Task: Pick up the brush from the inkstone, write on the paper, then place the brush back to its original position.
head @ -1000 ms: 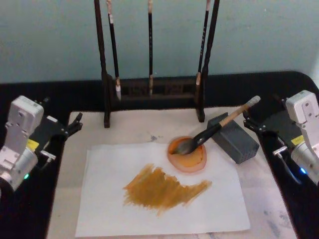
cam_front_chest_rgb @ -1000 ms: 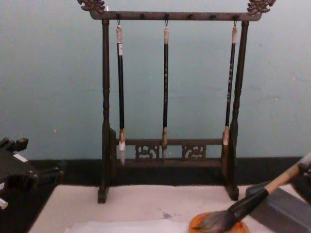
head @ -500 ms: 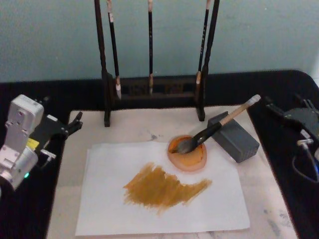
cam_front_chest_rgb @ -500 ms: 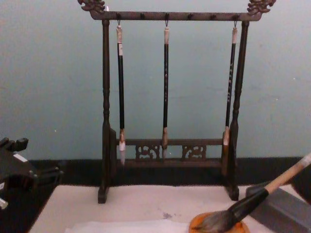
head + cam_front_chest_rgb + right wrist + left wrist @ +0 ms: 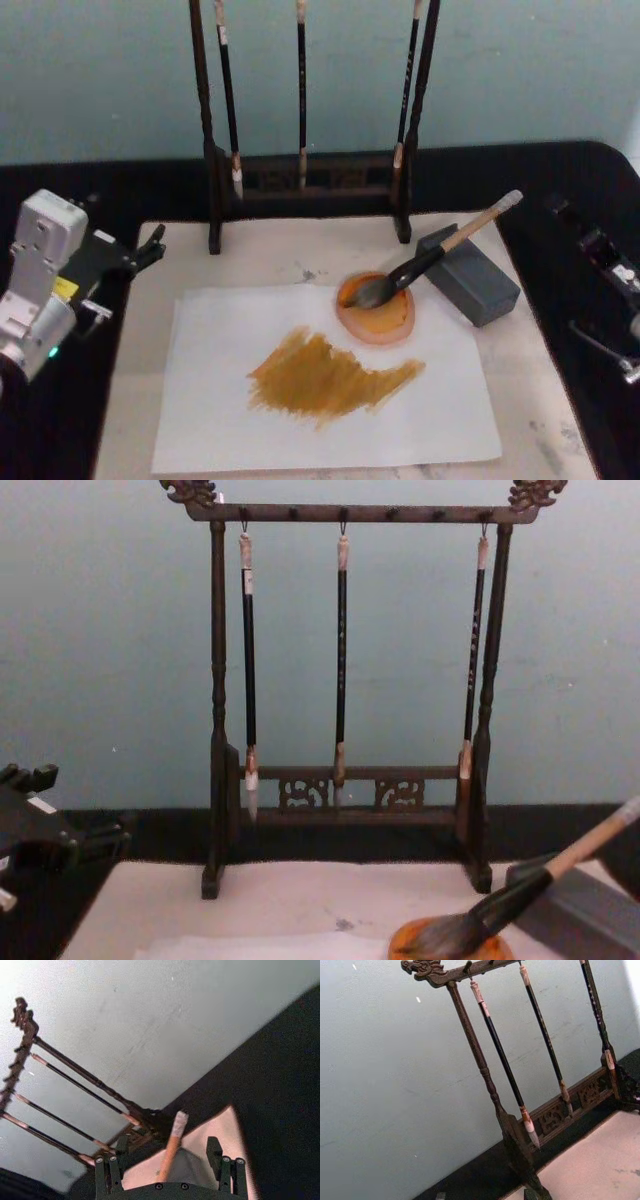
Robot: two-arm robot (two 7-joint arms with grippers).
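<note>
Propped and let go: brush [image 5: 430, 258] with bristles in the orange dish [image 5: 375, 335], handle leaning on the grey block [image 5: 480, 285], seemingly to keep the wet tip off the paper [image 5: 220, 400]. Ochre strokes [image 5: 330, 375] already across that sheet. Off to the right, right gripper [image 5: 167, 1165] spread wide, holding nothing. At the left, left gripper [image 5: 135, 255] parked, likewise spread.

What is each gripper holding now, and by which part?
Nothing is held. The brush lies free, bristles in the orange dish, handle on the grey block. The right gripper, jaws open, and the left gripper are both apart from it.
</note>
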